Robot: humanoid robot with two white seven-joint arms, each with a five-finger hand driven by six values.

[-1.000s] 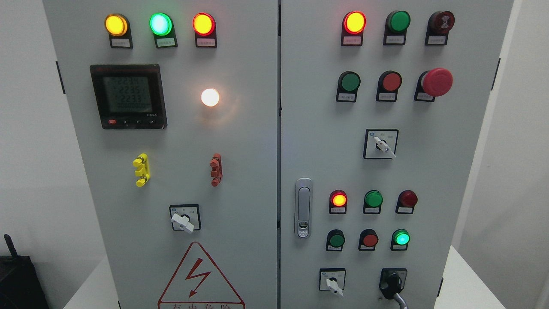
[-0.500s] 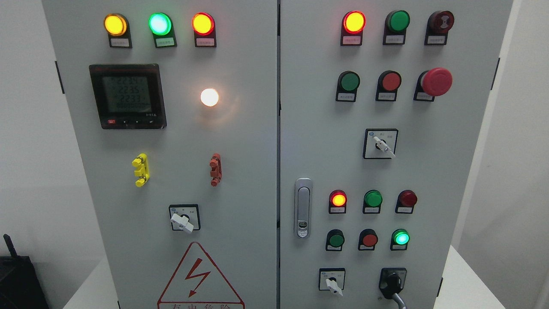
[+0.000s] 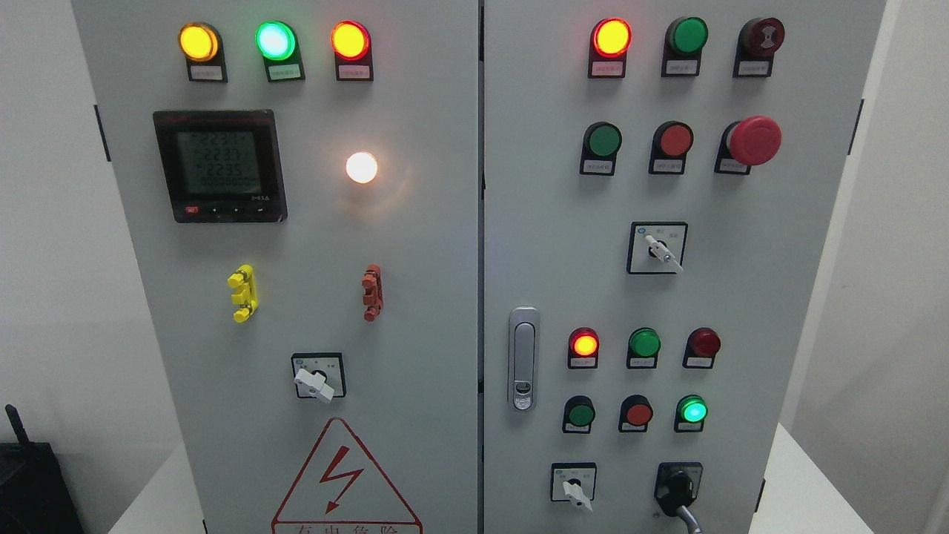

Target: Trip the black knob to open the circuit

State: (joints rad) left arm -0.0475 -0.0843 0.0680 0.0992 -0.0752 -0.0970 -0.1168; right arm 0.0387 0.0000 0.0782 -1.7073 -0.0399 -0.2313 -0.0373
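Neither of the robot's hands shows anywhere, so I cannot tell whether their fingers are spread or curled, and nothing is held or touched. In front stands a grey electrical cabinet (image 3: 415, 297) with two doors. The black knob (image 3: 678, 487) sits at the lower right corner of the right door, on a black square plate, with its handle pointing down and a little to the left; a grey cable (image 3: 691, 518) shows just under it and runs to the bottom edge. Just to the left of it is a white selector switch (image 3: 573, 488) on a white plate. Above these two there are two rows of three round lamps and buttons; in the upper row the red lamp (image 3: 584, 344) on the left is lit, and in the lower row the green lamp (image 3: 693, 409) on the right is lit. A metal door handle (image 3: 523, 359) stands upright near the left edge of this door. Higher, another selector switch (image 3: 657, 248) is alone in the middle, and over it a red mushroom button (image 3: 753, 140) sticks out beside a flat red and a flat green button. On the left door a digital meter (image 3: 219, 166) shows numbers, a white lamp (image 3: 362, 167) shines beside it, and at the top three lamps are lit yellow, green and red. Lower there are a yellow clip (image 3: 243, 294), a red clip (image 3: 372, 294), a white lever switch (image 3: 316, 380) and a red warning triangle (image 3: 345, 482) with a lightning sign. A black object (image 3: 30, 482) stands at the lower left corner, beside the cabinet.
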